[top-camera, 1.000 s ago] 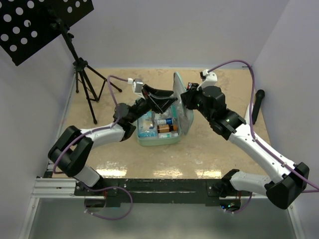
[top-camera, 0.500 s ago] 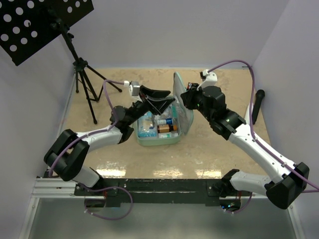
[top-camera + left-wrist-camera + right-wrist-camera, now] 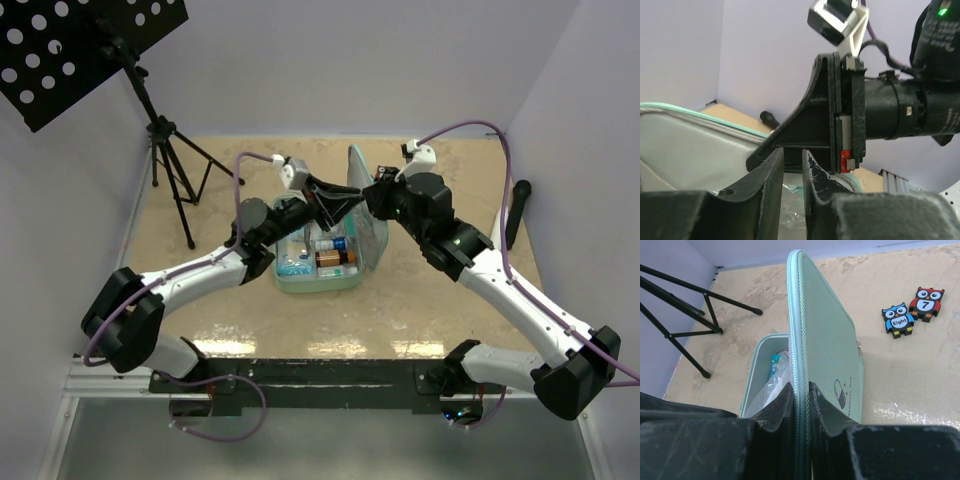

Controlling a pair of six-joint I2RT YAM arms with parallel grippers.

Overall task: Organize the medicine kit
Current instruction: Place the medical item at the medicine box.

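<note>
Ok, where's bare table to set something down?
Bare: the table strip between medicine kit and arm bases. Crowded: left gripper and right gripper meet at the raised lid, with two owl figures on its outer side.

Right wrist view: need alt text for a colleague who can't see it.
The right gripper pinches the zip edge of the upright lid of the mint-green medicine kit. Left of the lid, the open base holds clear packets; two owl figures lie on the table at right.
</note>
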